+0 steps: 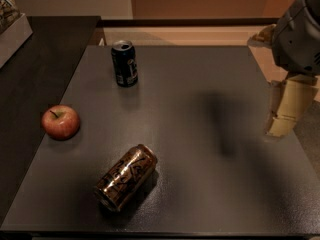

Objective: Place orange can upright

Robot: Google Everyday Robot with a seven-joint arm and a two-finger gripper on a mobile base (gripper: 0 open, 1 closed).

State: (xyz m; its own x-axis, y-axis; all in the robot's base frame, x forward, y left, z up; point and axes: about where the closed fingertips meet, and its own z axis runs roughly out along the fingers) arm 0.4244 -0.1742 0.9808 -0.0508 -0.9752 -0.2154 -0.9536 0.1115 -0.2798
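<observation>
The orange can [125, 183] lies on its side near the front of the dark grey table [200, 184], its silver top pointing toward the front left. It is shiny brownish-orange with dark script markings. My gripper [280, 129] hangs at the table's right edge, pointing down, far to the right of the can and not touching anything. It holds nothing that I can see.
A dark blue can [124, 63] stands upright at the back left of the table. A red apple [60, 122] sits near the left edge. A darker counter [35, 64] adjoins on the left, with a light box [10, 24] at the top left corner.
</observation>
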